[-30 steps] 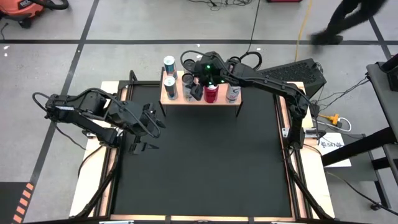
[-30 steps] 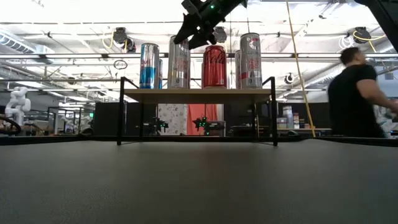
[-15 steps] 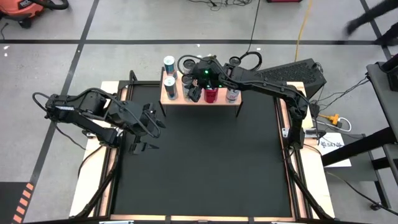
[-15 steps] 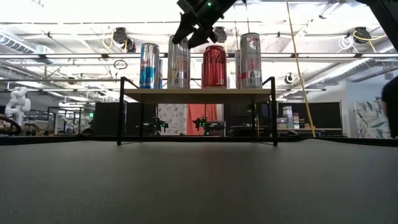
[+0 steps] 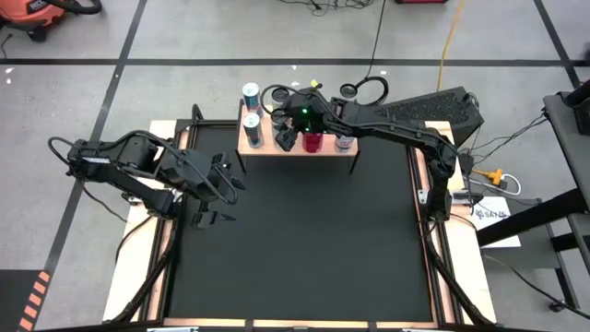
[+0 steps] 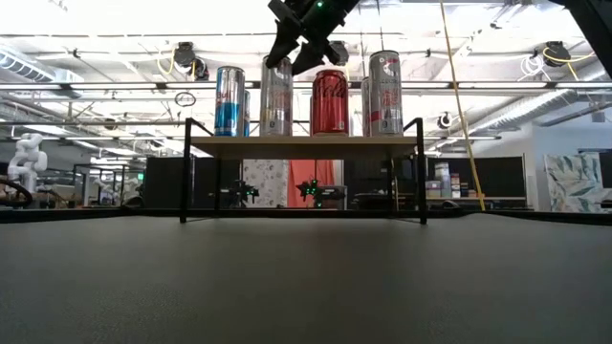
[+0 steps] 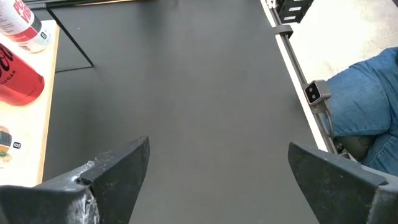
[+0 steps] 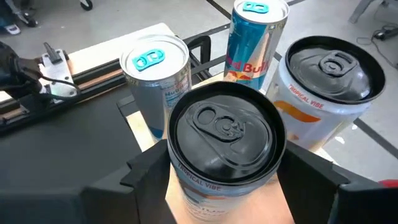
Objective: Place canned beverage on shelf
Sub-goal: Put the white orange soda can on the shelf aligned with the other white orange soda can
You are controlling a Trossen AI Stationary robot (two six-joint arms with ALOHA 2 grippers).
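On the shelf (image 5: 267, 148): four or more cans stand along the light-wood board at the tabletop's (image 5: 295, 240) far edge, and the black-lidded can (image 8: 224, 130) is among them, upright, with its base on the wood.
Right gripper (image 6: 296, 62): poised over that can, jaws clamped on its top, and the low view puts the fingertips about level with the lid.
Left gripper (image 7: 217, 165): waiting high over the left side of the tabletop, jaws wide apart, nothing between them.
Step in hand: by my reading, gripping the can by its top; the can looks already placed.
Doing it well: lift straight up until both fingertips are above the lid before any sideways travel. The neighbours are just beside it, so a slanted exit could clip a rim and topple a can. Open the jaws wider before lifting; closing early would catch the lid.
Risk: the tall slim blue can (image 8: 252, 37) behind looks the easiest to tip.
Writing, black-lidded can: "TROPICAL VIBE" under the rim.
Writing, second black-lidded can (image 8: 326, 81): the same words, orange artwork below.
Writing, tall blue can: "Red Bull" in red.
Writing, pale can with blue tab (image 8: 155, 68): small print, unreadable.
Red can (image 6: 330, 100): white script, likely Coca-Cola, not fully legible.
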